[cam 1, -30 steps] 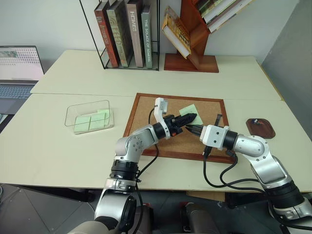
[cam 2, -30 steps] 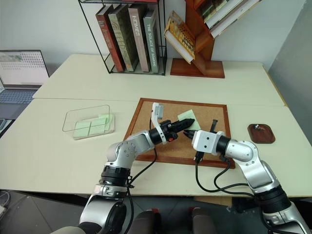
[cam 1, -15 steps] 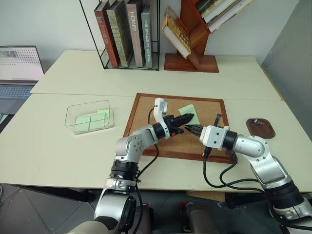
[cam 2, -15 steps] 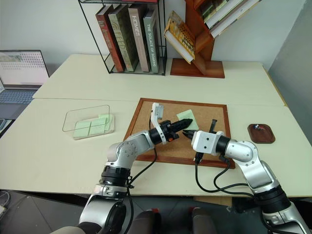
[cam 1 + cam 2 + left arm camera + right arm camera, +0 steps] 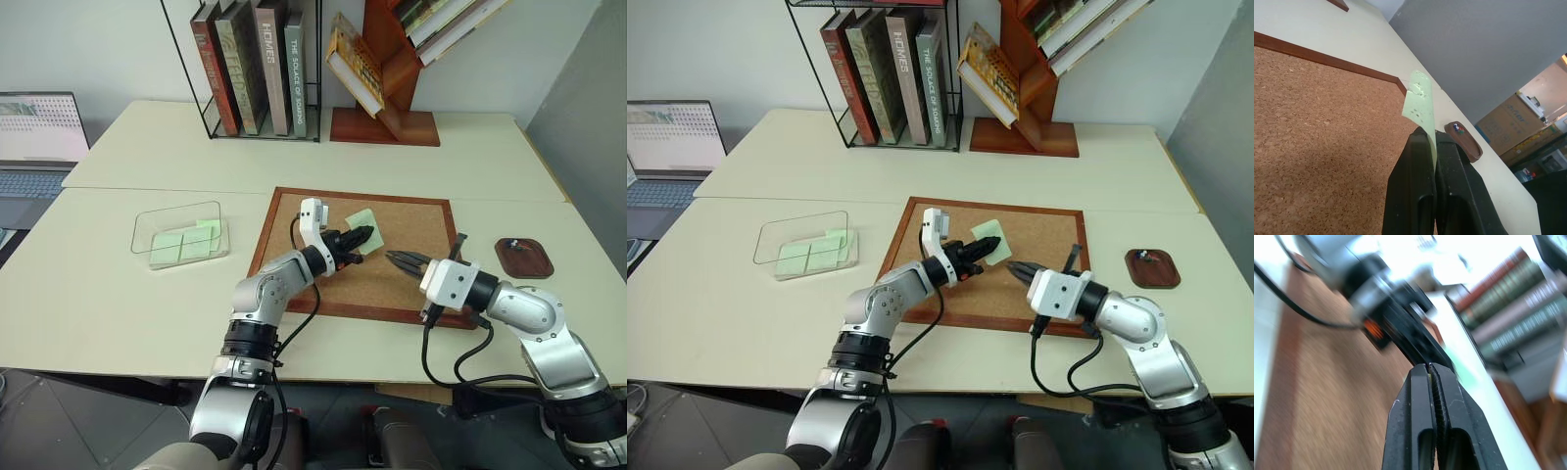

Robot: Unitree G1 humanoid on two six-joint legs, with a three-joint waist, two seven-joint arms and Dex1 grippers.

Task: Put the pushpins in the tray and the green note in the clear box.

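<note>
My left gripper (image 5: 364,235) fingers pinch the green note (image 5: 1420,100) above the cork board (image 5: 411,284); right gripper (image 5: 397,258) fingers closed on a pushpin. The thin slip may slide free.

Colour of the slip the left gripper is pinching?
Pale green. The green note, pinched in the left gripper, shows best in the left wrist view.
</note>
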